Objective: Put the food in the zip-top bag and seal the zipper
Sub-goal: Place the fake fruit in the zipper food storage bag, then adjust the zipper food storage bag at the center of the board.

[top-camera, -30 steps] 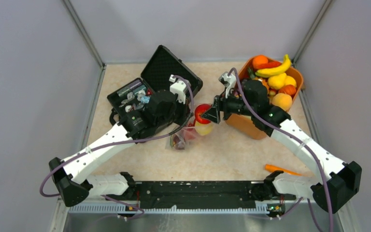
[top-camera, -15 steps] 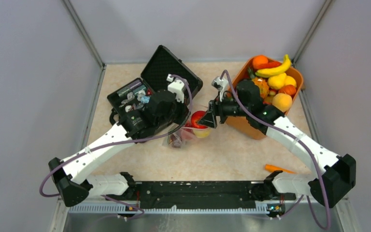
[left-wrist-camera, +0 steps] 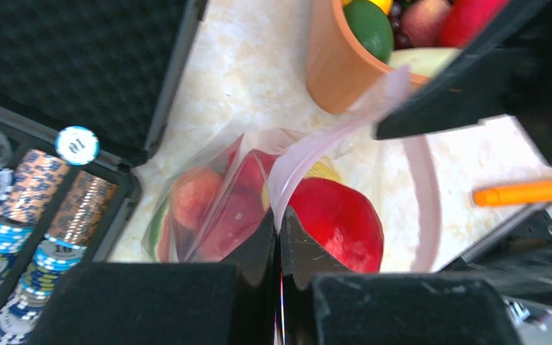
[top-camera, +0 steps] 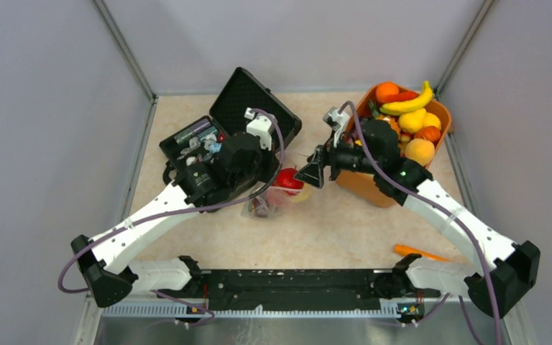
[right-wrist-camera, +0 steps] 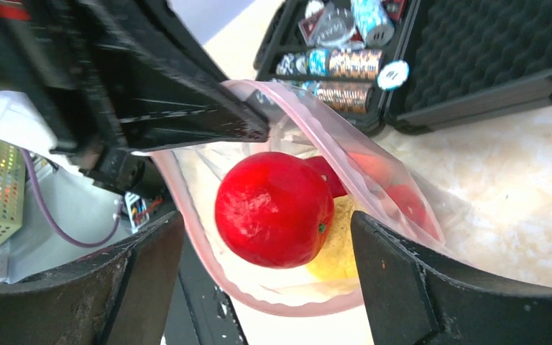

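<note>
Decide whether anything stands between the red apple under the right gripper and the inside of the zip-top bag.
Nothing visible does. The left gripper pinches the zip-top bag at its mouth edge, holding it open, and the red apple already sits in that mouth between the right gripper's open fingers, resting against a yellow fruit below.

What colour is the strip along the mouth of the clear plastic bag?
Pink-red; the thin press-seal zipper strip shows best in the right wrist view.
</note>
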`<state>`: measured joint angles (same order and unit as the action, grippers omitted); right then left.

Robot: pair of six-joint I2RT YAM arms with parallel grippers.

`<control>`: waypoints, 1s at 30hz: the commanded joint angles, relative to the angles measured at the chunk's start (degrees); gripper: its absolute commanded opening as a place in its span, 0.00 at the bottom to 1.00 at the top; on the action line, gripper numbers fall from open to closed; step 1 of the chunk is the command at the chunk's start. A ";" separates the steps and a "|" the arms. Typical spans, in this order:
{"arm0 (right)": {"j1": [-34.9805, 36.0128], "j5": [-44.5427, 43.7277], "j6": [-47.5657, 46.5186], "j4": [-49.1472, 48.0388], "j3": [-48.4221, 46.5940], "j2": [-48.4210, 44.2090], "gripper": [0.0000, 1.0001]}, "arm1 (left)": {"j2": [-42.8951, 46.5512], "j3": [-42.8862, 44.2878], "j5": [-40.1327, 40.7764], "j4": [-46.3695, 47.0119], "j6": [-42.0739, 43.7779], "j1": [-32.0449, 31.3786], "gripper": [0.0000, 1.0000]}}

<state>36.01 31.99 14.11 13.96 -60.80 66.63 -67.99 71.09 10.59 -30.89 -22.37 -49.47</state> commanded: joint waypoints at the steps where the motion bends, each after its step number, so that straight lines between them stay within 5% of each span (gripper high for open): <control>1: 0.73 -3.77 1.18 -4.25 -0.87 -7.98 0.80 | 2.35 3.56 9.03 0.22 -0.43 0.30 0.00; 5: 0.73 -19.82 3.50 2.98 -1.14 -12.44 0.75 | 4.33 4.23 7.39 -0.42 1.40 3.88 0.00; 7: 0.73 -25.01 7.82 6.51 -1.13 -13.31 0.80 | 3.91 4.63 6.27 -0.78 1.22 4.12 0.00; 11: 0.73 -23.35 15.33 8.26 2.43 -11.91 0.84 | 2.97 4.21 3.43 0.42 0.33 4.16 0.00; 15: 0.77 -14.81 23.81 0.07 4.95 -8.10 0.82 | 2.04 4.39 0.34 1.19 0.09 4.19 0.00; 21: 0.82 -19.79 28.06 0.40 1.83 -1.38 0.73 | 2.07 3.23 -2.11 1.63 -0.47 4.21 0.00; 23: 0.82 -18.89 29.39 -2.68 2.80 -0.34 0.67 | 1.99 3.00 -2.77 1.64 -0.56 4.17 0.00; 30: 1.96 -19.57 28.16 -2.11 1.14 1.45 0.19 | 0.84 3.54 -4.19 1.20 -0.31 4.17 0.00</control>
<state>36.77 13.56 42.22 13.65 -56.05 68.05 -66.85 73.28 8.10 -33.06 -22.50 -45.25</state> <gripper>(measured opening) 0.321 0.001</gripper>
